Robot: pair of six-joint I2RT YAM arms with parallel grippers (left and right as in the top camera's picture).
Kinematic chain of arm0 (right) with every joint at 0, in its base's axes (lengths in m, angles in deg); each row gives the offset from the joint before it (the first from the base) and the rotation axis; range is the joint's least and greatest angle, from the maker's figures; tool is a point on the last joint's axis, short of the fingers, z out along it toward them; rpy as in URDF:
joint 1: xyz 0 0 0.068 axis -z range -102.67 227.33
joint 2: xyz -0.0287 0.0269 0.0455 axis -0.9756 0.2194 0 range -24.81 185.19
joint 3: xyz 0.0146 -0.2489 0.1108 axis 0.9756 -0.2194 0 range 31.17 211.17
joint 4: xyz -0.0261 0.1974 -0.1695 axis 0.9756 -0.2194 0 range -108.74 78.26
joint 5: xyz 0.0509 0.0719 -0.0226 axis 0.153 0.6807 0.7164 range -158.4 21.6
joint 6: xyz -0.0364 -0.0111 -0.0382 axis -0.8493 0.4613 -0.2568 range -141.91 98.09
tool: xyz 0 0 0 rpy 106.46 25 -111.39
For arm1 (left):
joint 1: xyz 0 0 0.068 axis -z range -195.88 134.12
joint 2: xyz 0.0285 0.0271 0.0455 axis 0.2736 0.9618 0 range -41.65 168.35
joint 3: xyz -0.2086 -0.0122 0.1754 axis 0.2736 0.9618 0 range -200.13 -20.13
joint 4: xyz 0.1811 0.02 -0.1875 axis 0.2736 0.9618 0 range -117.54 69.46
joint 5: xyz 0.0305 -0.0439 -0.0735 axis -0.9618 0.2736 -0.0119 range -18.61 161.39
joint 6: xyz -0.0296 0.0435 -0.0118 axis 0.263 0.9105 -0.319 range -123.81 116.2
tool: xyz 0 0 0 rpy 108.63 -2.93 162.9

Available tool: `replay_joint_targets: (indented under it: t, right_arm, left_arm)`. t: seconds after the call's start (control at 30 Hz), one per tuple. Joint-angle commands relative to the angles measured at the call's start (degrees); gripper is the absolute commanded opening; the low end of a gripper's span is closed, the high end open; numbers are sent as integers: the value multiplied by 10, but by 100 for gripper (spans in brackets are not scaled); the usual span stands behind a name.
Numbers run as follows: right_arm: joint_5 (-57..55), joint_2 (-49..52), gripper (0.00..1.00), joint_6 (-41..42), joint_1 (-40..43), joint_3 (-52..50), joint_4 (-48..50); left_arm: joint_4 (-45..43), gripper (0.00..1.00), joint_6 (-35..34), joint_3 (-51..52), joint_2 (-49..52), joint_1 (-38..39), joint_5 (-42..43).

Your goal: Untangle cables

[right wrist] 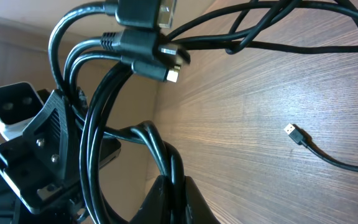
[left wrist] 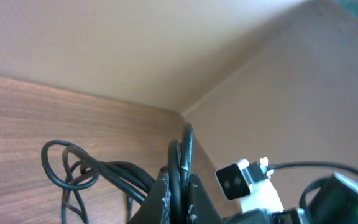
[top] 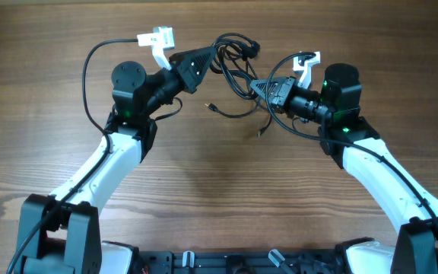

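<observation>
The black cables form a tangled bunch at the back middle of the table, between the two grippers. My left gripper is shut on strands at the bunch's left side; in the left wrist view those cables run up between the pads. My right gripper is shut on strands at the bunch's right side, which in the right wrist view pass between its fingers. Plug ends hang near the top of that view. A loose plug end lies on the wood.
The table is brown wood. Another loose cable end trails toward the front, below the right gripper. Each arm's own thicker black wire loops beside it. White wrist cameras stick out near the bunch.
</observation>
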Motion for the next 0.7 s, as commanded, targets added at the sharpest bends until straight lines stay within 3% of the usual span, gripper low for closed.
replay_joint_targets:
  t: [0.0,0.17,0.27,0.4,0.53,0.57,0.6,0.63,0.67]
  right_arm:
    - [-22,-2,4,-2,10,-6,-14]
    - [-24,-2,4,-2,10,-6,-14]
    - [-28,-2,4,-2,10,-6,-14]
    - [-35,-2,4,9,10,-6,10]
    - [-35,-2,4,-7,10,-6,15]
    - [-35,-2,7,-23,10,-6,20]
    - [-37,-2,18,-27,10,-6,24]
    - [-37,-2,41,-45,10,-6,32]
    - [-37,-2,58,-77,10,-6,42]
  left_arm:
    - [-21,4,-79,-12,-7,-29,-141]
    - [10,4,-95,-12,-7,-30,-300]
    - [57,4,-95,-12,-7,-30,-350]
    - [135,4,-95,-12,-7,-30,-348]
    - [104,4,-95,-12,-7,-30,-253]
    - [87,4,-95,-12,-7,-30,-217]
    - [73,4,-95,-12,-7,-30,-192]
    - [51,4,-95,-12,-7,-30,-160]
    - [21,4,-95,-12,-7,-30,-116]
